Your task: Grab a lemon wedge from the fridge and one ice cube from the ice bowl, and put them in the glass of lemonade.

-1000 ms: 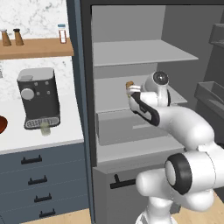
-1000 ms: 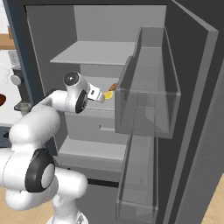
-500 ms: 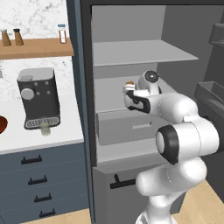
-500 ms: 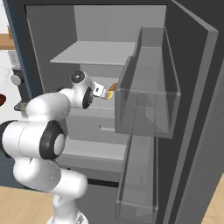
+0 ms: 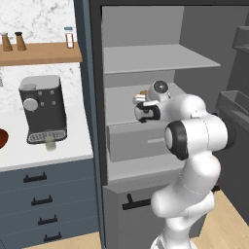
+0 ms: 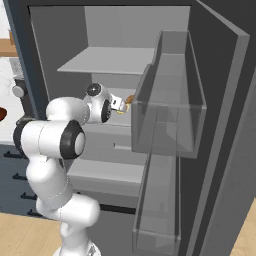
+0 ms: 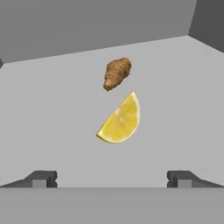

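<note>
The lemon wedge (image 7: 120,120) lies flat on a grey fridge shelf (image 7: 52,109), cut face up, with a small knobbly brown lump (image 7: 117,72) just beyond it, close but apart. My hand (image 7: 112,178) hangs above the wedge with its fingers (image 7: 42,178) spread wide and nothing between them. I am reaching into the open fridge (image 5: 146,58) at its middle shelf. The glass of lemonade (image 5: 50,142) stands on the table (image 5: 29,155) under the coffee machine (image 5: 43,109).

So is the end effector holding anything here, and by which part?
Nothing is held. The end effector is open, short of the lemon wedge, which lies untouched on the fridge shelf.
</note>
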Robot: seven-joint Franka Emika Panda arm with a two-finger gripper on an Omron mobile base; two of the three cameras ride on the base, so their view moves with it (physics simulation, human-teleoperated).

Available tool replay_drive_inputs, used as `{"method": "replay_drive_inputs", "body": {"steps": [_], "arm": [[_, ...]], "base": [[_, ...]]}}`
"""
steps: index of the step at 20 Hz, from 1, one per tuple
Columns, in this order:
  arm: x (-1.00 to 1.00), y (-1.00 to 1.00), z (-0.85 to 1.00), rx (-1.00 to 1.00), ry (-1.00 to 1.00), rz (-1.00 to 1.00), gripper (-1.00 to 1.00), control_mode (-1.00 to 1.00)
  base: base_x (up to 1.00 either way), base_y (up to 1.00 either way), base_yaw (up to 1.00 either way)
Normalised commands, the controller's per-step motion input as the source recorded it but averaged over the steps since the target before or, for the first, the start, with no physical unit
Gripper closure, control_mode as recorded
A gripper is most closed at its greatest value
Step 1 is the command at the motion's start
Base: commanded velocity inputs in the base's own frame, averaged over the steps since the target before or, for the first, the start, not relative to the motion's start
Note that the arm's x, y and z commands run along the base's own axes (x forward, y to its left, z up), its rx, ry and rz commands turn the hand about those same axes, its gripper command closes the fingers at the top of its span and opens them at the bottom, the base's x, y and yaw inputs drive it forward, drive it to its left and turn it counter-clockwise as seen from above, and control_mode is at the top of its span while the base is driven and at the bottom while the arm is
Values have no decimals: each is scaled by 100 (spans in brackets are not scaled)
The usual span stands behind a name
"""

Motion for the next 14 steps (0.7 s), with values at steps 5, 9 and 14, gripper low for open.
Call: {"method": "replay_drive_inputs", "body": {"steps": [5,9,14], "arm": [[52,0,-16,-1,7,0,-100,-100],[43,0,-22,0,13,0,-100,-100],[46,0,-17,0,10,0,-100,-100]], "base": [[0,0,0],[0,0,0],[0,0,0]]}}
